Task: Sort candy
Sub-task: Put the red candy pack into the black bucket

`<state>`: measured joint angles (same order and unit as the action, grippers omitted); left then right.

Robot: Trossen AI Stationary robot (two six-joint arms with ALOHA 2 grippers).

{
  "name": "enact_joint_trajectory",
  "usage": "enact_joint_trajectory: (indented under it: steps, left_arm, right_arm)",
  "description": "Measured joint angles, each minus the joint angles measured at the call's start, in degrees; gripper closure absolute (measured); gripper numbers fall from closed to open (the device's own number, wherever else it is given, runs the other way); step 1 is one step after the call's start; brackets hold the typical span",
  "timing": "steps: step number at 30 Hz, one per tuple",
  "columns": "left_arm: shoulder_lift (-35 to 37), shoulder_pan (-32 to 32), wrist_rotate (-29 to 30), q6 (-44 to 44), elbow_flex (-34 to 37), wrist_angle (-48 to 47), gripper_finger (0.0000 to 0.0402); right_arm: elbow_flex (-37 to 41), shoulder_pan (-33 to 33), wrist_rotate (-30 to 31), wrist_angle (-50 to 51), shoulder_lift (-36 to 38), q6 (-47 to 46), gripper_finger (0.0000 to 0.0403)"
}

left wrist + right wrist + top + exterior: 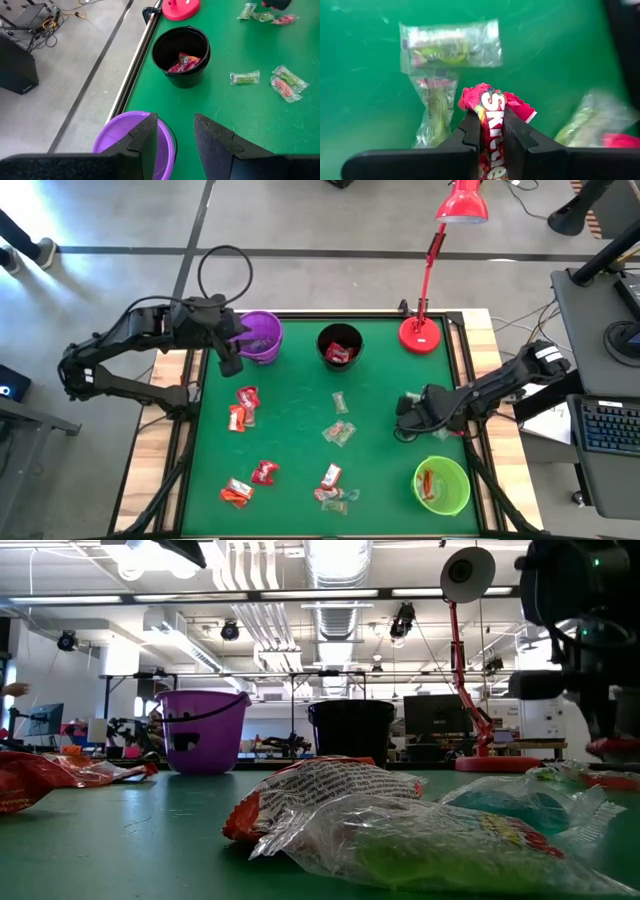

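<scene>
The jaws of the right gripper (491, 131) are pinching a red Skittles packet (491, 120), low over the green table (290, 440) near its right edge. The packet's long axis runs along the fingers. The black cup (340, 346) lies well apart, toward the far edge. The left gripper (175, 140), jaws spread and empty, hangs beside the purple cup (120, 145).

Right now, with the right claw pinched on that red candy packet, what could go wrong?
The right claw grips the red candy packet by its body, but it might still slip out on the lift. Clear-wrapped candies lie right beside it and could get dragged or nudged. The black cup sits near the red lamp, so a wide swing might clip the lamp.
</scene>
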<state>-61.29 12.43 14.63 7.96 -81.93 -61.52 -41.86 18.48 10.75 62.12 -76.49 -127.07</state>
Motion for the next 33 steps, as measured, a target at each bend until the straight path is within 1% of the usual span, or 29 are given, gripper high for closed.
enact_joint_trajectory:
  steps: [3,5,7,10,13,16,19,22,25,29,33]
  left_arm:
    - [0.34,0.04,0.03,-0.06,0.0,0.0,0.0292]
    - [0.6,0.04,0.03,-0.07,0.0,0.02,0.0292]
    - [0.8,0.06,0.03,-0.06,0.0,0.02,0.0292]
    - [1.15,0.06,0.55,-0.06,0.0,0.02,0.0292]
    - [1.63,0.06,4.15,1.12,0.0,0.07,0.0292]
    - [2.27,0.06,9.16,2.24,0.0,0.63,0.0292]
    - [2.8,0.1,13.15,3.64,0.0,1.66,0.0292]
    - [2.99,0.28,14.73,4.21,0.0,2.6,0.0292]
    - [2.96,0.91,16.43,4.47,0.0,2.64,0.0292]
    - [2.92,2.44,20.22,5.18,0.0,3.49,0.0292]
    - [2.97,4.69,24.65,5.39,0.0,5.66,0.0292]
  right_arm:
    - [-4.07,0.0,1.13,5.09,0.08,1.03,0.0369]
    - [-7.01,0.0,2.96,8.5,0.09,1.8,0.0369]
    - [-10.01,0.0,5.97,10.82,0.09,2.97,0.0369]
    - [-14.06,-0.4,12.37,11.22,0.13,5.24,0.0369]
    - [-17.26,-1.8,18.25,11.11,0.15,8.2,0.037]
    - [-19.71,-4.2,20.78,10.91,0.15,12.64,0.037]
    - [-21.79,-7.39,21.35,10.87,0.15,18.65,0.037]
    - [-23.9,-11.22,22.05,10.57,0.15,25.22,0.037]
    - [-26.2,-16.08,22.32,8.6,0.17,34.28,0.037]
    - [-28.51,-22.96,21.78,0.86,0.17,49.42,0.037]
    - [-29.93,-30.25,18.13,-8.08,0.17,64.45,0.037]
